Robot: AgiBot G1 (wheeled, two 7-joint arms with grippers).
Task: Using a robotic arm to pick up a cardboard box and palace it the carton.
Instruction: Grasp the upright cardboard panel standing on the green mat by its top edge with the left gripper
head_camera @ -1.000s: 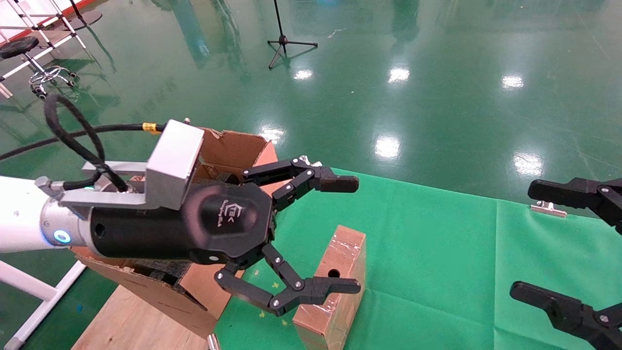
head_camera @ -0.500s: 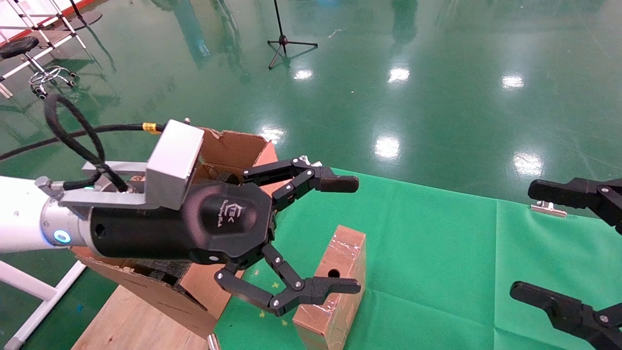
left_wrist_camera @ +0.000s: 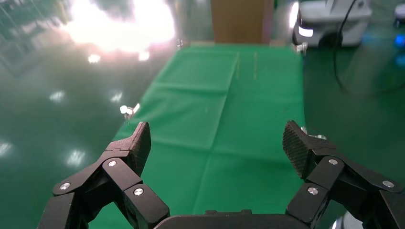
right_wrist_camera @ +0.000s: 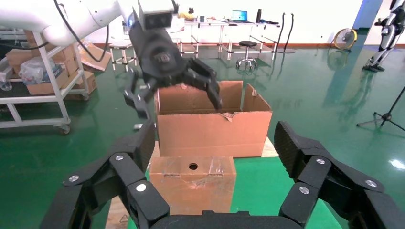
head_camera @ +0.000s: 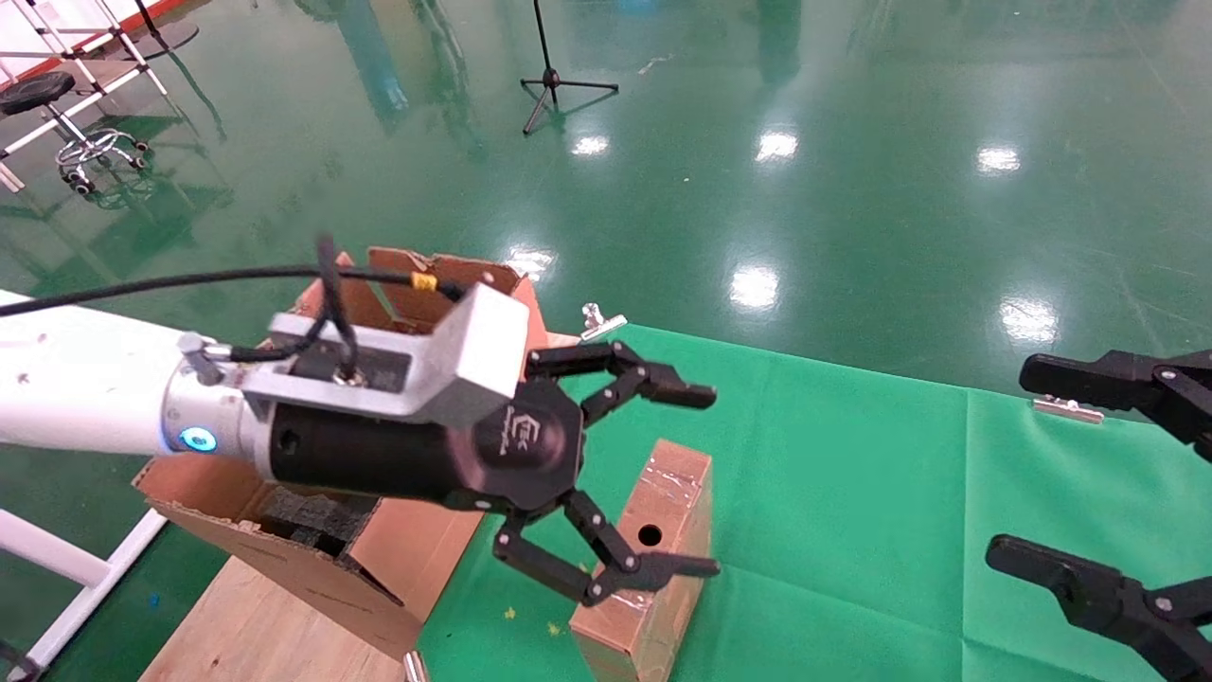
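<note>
Bright overhead lamps throw white glare patches across the glossy green floor (head_camera: 852, 189), blooming in the left wrist view.

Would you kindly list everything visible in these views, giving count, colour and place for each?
cardboard box: one, brown and taped, round hole in one face, standing on the green cloth beside the carton.
carton: one, large, brown, ragged flaps, black foam inside, at the cloth's left end.
green cloth: one, covering the table.
metal clips: two, silver, on the cloth's far edge.
tripod stand: one, black, on the green floor beyond.
stool: one, black seat, far left.
left gripper: one, black on a white arm, jaws open, above the cardboard box.
right gripper: one, black, jaws open, at the right edge.
</note>
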